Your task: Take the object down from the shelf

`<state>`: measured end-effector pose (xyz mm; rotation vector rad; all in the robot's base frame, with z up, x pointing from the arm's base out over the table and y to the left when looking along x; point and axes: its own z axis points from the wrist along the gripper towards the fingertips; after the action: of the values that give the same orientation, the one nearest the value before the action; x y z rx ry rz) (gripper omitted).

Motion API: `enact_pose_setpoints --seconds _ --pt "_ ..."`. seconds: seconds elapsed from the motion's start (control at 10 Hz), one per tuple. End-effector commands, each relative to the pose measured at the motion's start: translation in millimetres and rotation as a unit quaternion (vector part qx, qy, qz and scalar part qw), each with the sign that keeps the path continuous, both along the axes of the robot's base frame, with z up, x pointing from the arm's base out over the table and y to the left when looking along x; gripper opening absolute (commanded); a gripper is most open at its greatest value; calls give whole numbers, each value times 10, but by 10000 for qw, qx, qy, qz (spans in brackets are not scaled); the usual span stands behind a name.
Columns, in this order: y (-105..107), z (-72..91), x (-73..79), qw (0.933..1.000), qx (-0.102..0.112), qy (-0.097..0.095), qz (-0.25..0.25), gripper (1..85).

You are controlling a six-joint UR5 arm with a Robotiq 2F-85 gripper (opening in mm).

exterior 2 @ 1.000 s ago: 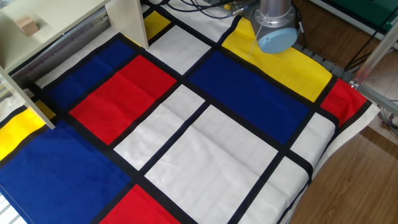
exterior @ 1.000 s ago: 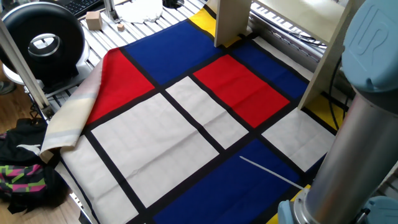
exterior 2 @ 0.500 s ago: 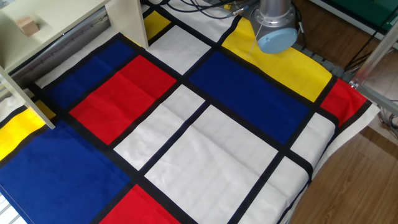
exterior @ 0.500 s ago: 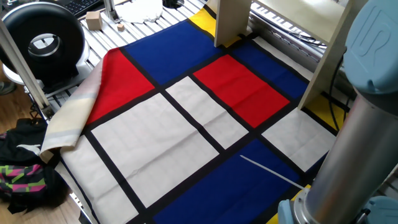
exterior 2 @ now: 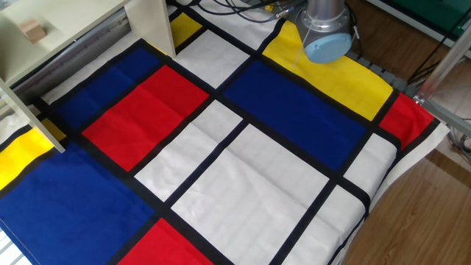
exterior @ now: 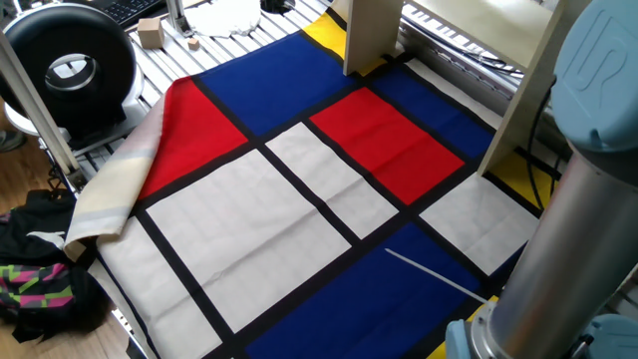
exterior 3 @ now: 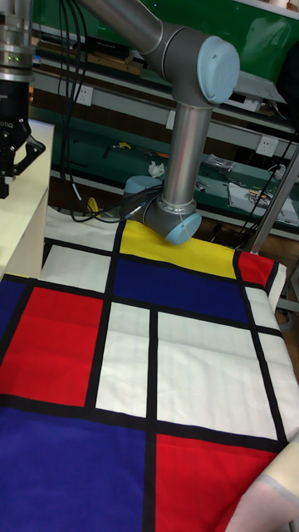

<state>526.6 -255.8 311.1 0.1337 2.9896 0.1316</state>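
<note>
The object [exterior 2: 31, 29] is a tiny tan block resting on the flat board of the shelf [exterior 2: 151, 26] at the top left of the other fixed view. The shelf's cream upright boards [exterior: 369, 35] stand at the back of the chequered cloth. In the tall fixed view my gripper [exterior 3: 7, 187] hangs above the top of the shelf [exterior 3: 21, 224] at the left edge. The frame cuts part of it off, so how its jaws stand is unclear. Nothing shows between its fingers. The object is hidden in that view.
A cloth [exterior 2: 243, 162] of red, blue, white and yellow panels covers the table. The arm's base [exterior 2: 324, 33] stands at the far side. A larger pale wooden cube [exterior: 150, 33] and a round black device [exterior: 70, 65] sit beyond the cloth's edge.
</note>
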Motion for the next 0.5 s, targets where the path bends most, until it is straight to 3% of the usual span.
enact_pose_setpoints --seconds 0.0,0.2,0.3,0.4 --pt "74 31 60 9998 159 -121 -74 10" --pt "51 26 44 9998 78 -109 148 10" --pt "4 20 39 9990 -59 -121 429 50" --pt "-40 25 75 9980 -57 -92 628 160"
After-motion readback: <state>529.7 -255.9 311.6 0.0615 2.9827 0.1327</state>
